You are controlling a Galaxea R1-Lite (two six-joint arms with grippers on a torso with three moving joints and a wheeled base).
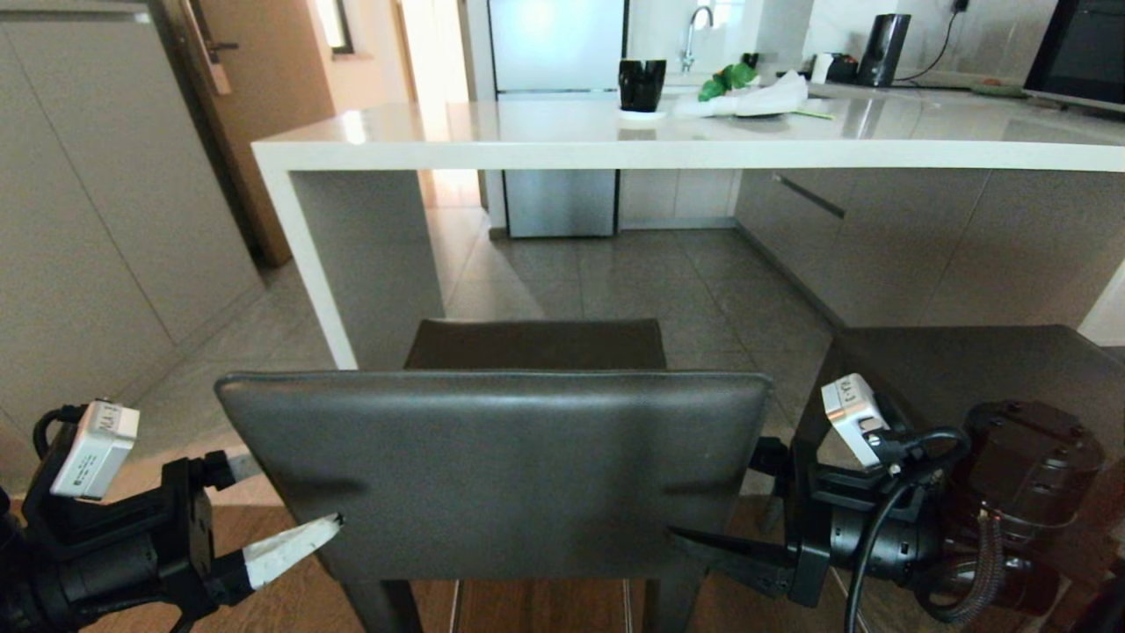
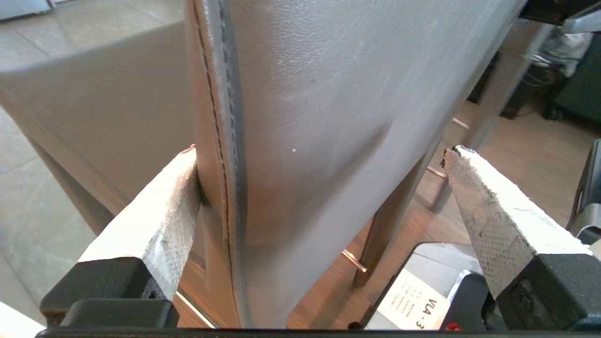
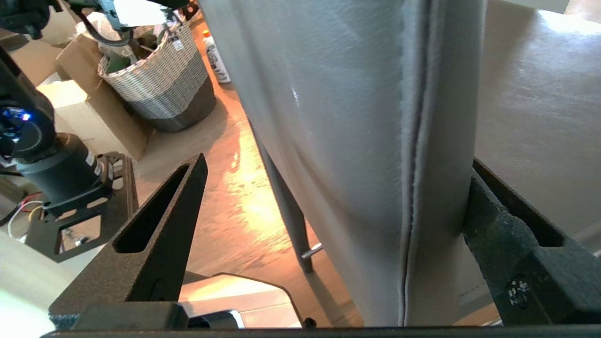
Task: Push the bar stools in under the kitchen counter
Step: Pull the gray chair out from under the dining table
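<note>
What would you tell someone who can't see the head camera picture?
A grey stool stands before a white counter, its seat not yet under it. The left end effector and right end effector straddle the backrest's two side edges, both open. A second stool stands to the right.

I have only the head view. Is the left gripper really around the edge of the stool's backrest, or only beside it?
Observer: Around it. The left gripper is open and straddles the backrest edge; one finger lies against it, and the other is apart.
Operator: And the right one?
Observer: The right gripper is open too, astride the opposite edge, with one finger against the leather.
Operator: Any obstacle nearby?
Observer: A woven basket stands well apart from it.
</note>
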